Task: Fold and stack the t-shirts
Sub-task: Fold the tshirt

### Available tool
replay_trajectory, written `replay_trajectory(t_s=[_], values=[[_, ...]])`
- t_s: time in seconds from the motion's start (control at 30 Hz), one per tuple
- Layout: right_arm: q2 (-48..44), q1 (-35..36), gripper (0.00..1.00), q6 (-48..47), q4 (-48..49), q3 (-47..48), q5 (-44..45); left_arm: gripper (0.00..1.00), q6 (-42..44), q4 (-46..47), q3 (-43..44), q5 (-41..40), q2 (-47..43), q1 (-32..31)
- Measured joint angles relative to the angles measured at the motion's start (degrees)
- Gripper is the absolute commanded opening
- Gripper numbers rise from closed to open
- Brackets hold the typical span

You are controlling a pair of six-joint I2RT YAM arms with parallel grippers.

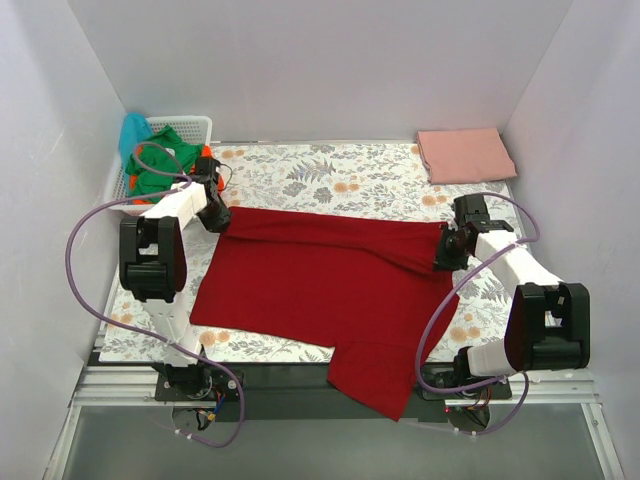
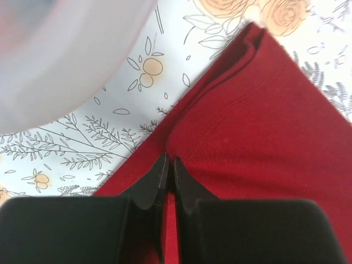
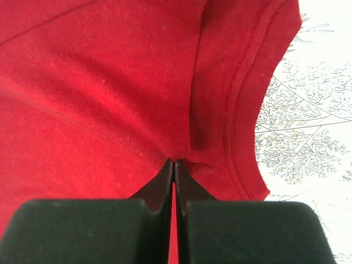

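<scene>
A dark red t-shirt [image 1: 320, 285] lies spread on the floral table, its far edge folded over and one sleeve hanging over the near edge. My left gripper [image 1: 218, 218] is shut on its far left corner; in the left wrist view the fingers [image 2: 159, 179] pinch the red cloth [image 2: 253, 126]. My right gripper [image 1: 446, 250] is shut on the far right edge; in the right wrist view the fingers [image 3: 165, 179] pinch the cloth [image 3: 99, 93] beside the collar. A folded salmon pink t-shirt [image 1: 465, 155] lies at the far right. Green [image 1: 165, 165], turquoise [image 1: 133, 130] and orange [image 1: 206, 155] t-shirts sit in the basket.
A white lattice basket [image 1: 195, 125] stands at the far left corner, close behind my left gripper. White walls enclose the table on three sides. The floral table cover [image 1: 330, 175] shows behind the red t-shirt.
</scene>
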Motion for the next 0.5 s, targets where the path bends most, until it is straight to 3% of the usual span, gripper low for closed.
replay_trajectory(t_s=[0.5], values=[[-5.9,-0.5,0.01,0.2,-1.8,7.2,-4.4,0.0,0.7,-1.5,9.5,-1.6,-0.7,0.4]])
